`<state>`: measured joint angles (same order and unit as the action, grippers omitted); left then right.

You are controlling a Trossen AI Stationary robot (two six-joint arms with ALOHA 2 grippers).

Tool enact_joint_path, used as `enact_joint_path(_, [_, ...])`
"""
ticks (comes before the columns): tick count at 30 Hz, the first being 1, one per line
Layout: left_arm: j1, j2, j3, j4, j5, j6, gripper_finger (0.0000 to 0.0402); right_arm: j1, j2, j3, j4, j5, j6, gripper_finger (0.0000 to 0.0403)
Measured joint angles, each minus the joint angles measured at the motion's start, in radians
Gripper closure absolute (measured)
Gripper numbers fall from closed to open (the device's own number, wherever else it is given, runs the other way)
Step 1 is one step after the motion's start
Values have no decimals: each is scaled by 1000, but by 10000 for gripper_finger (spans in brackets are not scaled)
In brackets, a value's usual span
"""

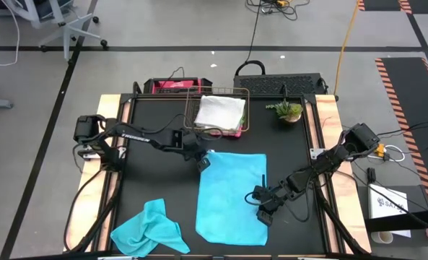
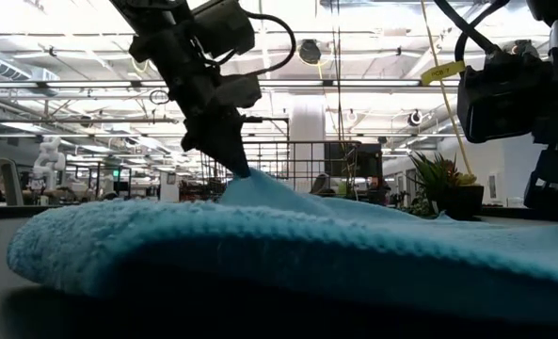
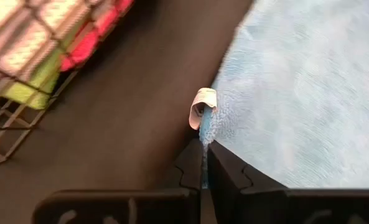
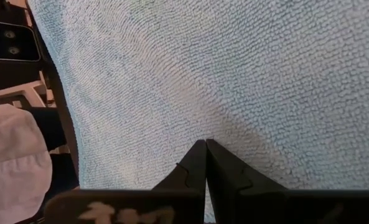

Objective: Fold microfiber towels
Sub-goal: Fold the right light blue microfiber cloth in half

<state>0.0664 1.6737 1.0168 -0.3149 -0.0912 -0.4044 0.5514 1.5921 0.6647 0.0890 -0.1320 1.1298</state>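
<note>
A turquoise towel lies spread on the black table; in the low view its near edge is thick and rounded. My left gripper is shut on its far left corner, which rises in a peak off the table. My right gripper is shut, its tips on the same towel near the right edge. A second turquoise towel lies crumpled at the near left. A light towel lies on pink and green ones in the wire basket. My left gripper pinches the towel's far left corner, just below its white tag, between its two fingers. The fingers slant down from the table's left. The corner is lifted a little; the rest of the towel lies on the table. My right gripper touches the towel's top surface with its shut fingertips, slanting down from the table's right. Whether any cloth is caught between them does not show.
The copper wire basket stands at the far middle, close behind my left gripper. A small potted plant stands at the far right. Bare black table shows left of the spread towel and along its right side.
</note>
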Motion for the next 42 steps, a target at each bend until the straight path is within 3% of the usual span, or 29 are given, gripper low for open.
enact_joint_path(5, [10, 0, 0, -4, 61, 8, 333, 0, 0, 0, -2, 0, 10, 403])
enact_joint_path(13, [6, -3, 0, -10, 72, -84, 263, 0, -8, -1, 0, -2, 16, 403])
enact_joint_path(21, [-106, -67, 0, 12, 91, -159, 259, 8, -162, -1, 11, -2, 45, 403])
enact_joint_path(25, [-180, -68, 0, 43, 86, -162, 259, 8, -213, -1, 7, 66, 41, 403])
enact_joint_path(32, [-233, -56, 0, 50, -16, -225, 259, 7, -172, -1, -34, 78, 37, 403])
enact_joint_path(42, [-233, -56, 0, 51, -18, -266, 259, 13, -100, -1, -91, 78, 37, 403])
